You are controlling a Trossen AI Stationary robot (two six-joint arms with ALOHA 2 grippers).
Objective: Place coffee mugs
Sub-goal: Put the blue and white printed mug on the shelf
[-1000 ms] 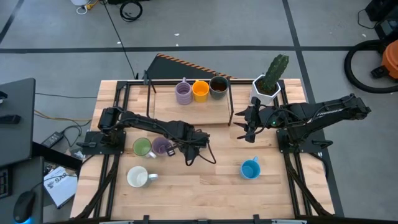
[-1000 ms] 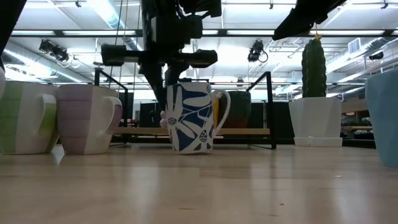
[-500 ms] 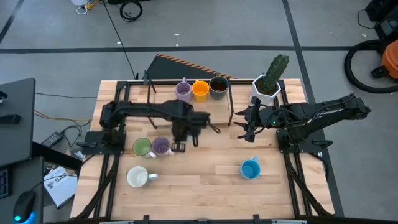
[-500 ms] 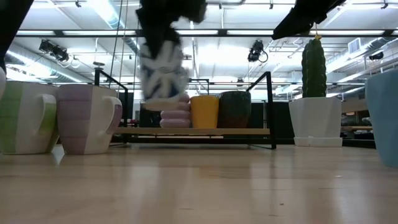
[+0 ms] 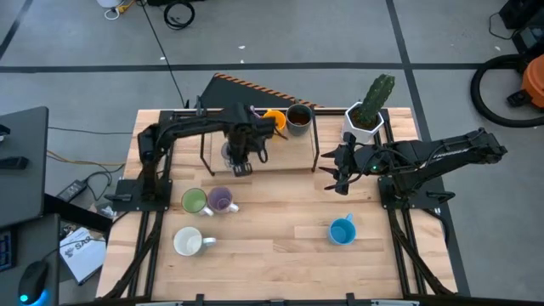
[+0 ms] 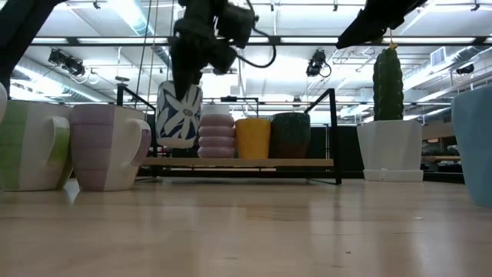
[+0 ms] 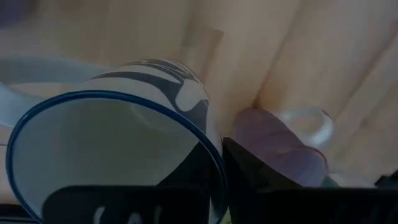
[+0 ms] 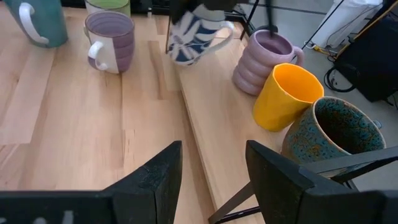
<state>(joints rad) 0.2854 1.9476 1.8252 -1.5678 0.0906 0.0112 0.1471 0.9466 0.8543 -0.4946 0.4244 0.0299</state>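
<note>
Near the front edge of the worktop [image 5: 280,255] several mugs wait. Farther back, the left pincer [image 5: 239,155] grips the blue-patterned white mug [image 6: 178,115], tilted, just above the shelf [image 5: 280,155], beside the ridged purple mug [image 6: 217,135]. The right pincer [image 5: 342,180] hangs open.

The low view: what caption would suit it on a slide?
The left gripper carries a white mug with blue flowers above the shelf, beside a row of purple, orange and dark mugs.

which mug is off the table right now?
The white mug with blue flowers, held tilted in the left hand beside the purple ribbed mug; the others stand on wood.
</note>
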